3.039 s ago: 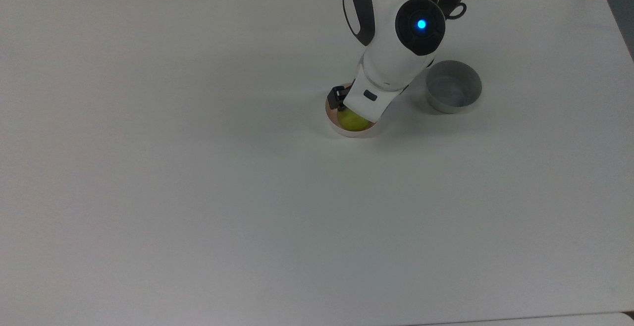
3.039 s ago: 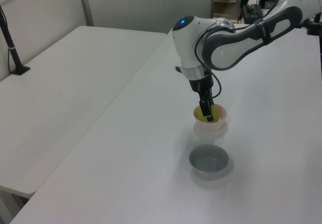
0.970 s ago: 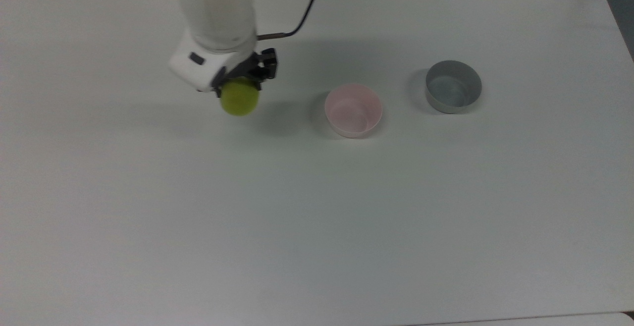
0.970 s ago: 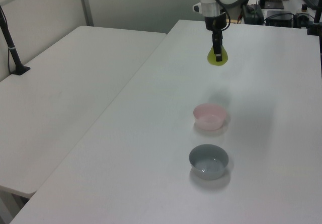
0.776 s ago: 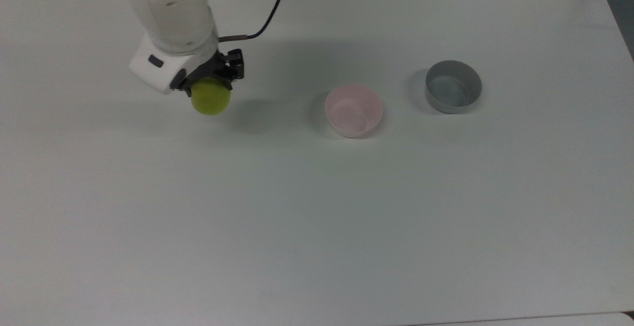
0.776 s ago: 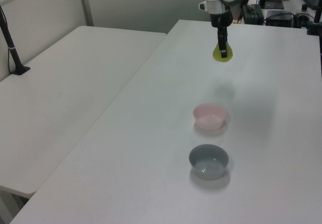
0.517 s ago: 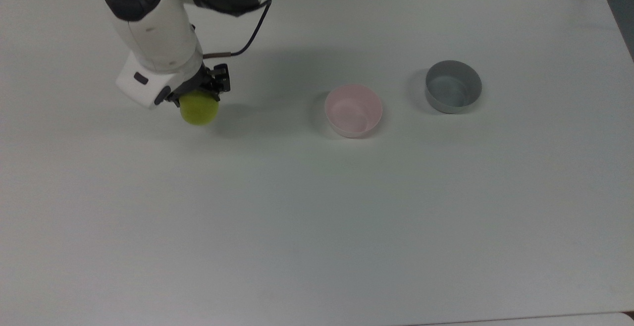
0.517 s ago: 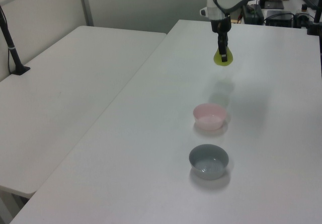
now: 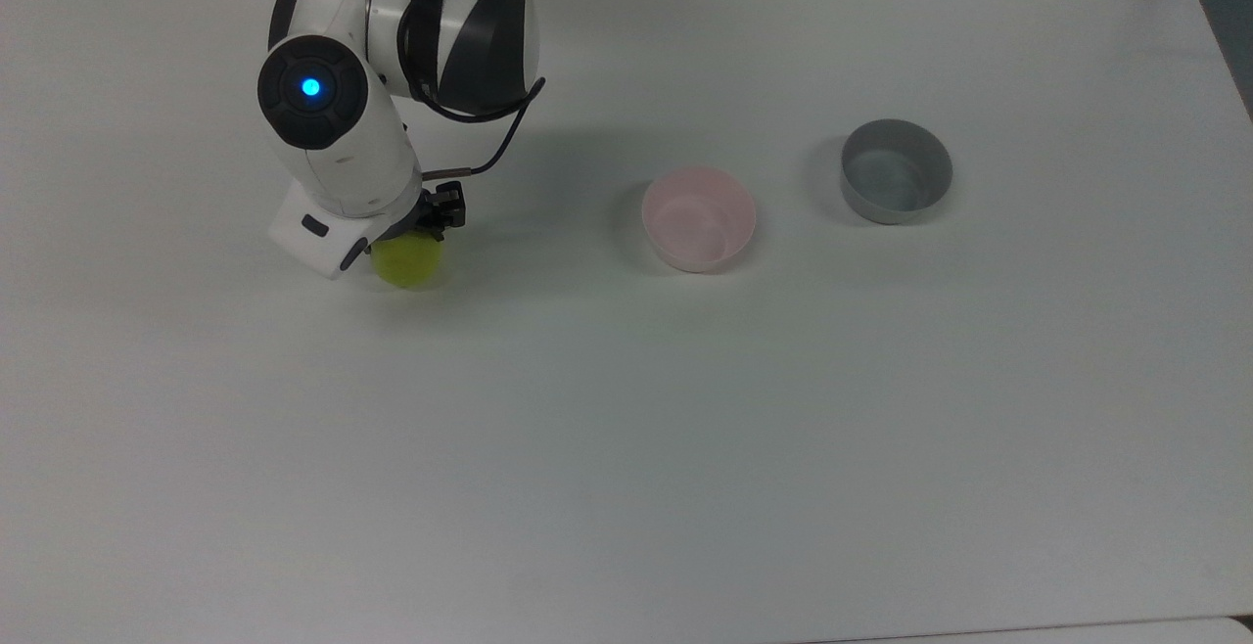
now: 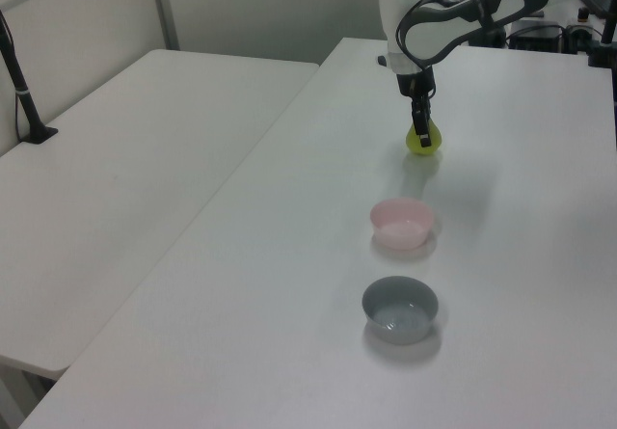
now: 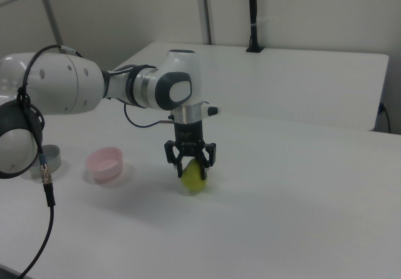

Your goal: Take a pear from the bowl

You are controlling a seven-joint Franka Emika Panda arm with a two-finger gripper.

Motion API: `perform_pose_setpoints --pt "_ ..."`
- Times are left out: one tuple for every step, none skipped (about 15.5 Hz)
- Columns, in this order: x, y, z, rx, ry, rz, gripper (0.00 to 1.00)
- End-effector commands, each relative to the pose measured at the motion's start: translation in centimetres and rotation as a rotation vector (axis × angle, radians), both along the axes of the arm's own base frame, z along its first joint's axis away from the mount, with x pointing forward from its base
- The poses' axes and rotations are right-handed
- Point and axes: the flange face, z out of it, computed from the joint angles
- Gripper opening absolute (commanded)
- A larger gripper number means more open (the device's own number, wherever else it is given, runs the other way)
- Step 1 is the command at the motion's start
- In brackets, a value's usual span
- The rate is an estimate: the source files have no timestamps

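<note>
Since 0.5 s ago, the gripper (image 9: pixel 406 243) has been lowered w/ the pear (image 9: pixel 410 263), which is now seen at or just above the table (image 9: pixel 626 448) surface; contact can't be told. In the top view, the pear sits left of centre in the upper half of the frame, partly hidden under the arm's wrist. The fingers are clamped on the pear's upper part, seen most clearly in the right view, where the gripper (image 11: pixel 190 160) grips the yellow-green pear (image 11: pixel 194 178) near frame centre. In the left view, gripper (image 10: pixel 420 132) & pear (image 10: pixel 423 141) are found in the upper right.

The pink bowl (image 9: pixel 698 218) stands well apart from the pear, towards the top view's right, w/ nothing inside. A grey bowl (image 9: pixel 897 171) is placed further right. In the right view, the pink bowl (image 11: pixel 104 163) is at left of the pear.
</note>
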Motion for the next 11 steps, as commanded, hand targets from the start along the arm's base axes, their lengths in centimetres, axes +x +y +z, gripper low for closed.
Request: perform_pose_setpoints --pt "-0.3 0.3 -0.8 -0.015 -0.015 0.009 0.65" --pt "-0.3 0.3 -0.8 -0.016 -0.016 0.006 0.77" --pt "-0.3 0.4 -0.7 -0.014 -0.018 0.004 0.98" --pt "-0.3 0.2 -0.7 -0.017 -0.020 -0.008 1.00" --pt "-0.3 0.2 -0.4 -0.020 -0.023 -0.020 1.00" --pt "-0.3 0.2 0.1 -0.023 -0.030 -0.032 1.00" --pt "-0.3 0.2 0.9 -0.026 -0.040 -0.045 1.00" --pt "-0.3 0.2 2.1 -0.029 -0.056 -0.064 1.00" --pt "-0.5 0.1 3.8 -0.035 -0.079 -0.093 1.00" --pt "-0.7 0.2 6.1 -0.043 -0.108 -0.136 1.00" --pt "-1.1 0.2 7.6 -0.046 -0.121 -0.160 1.00"
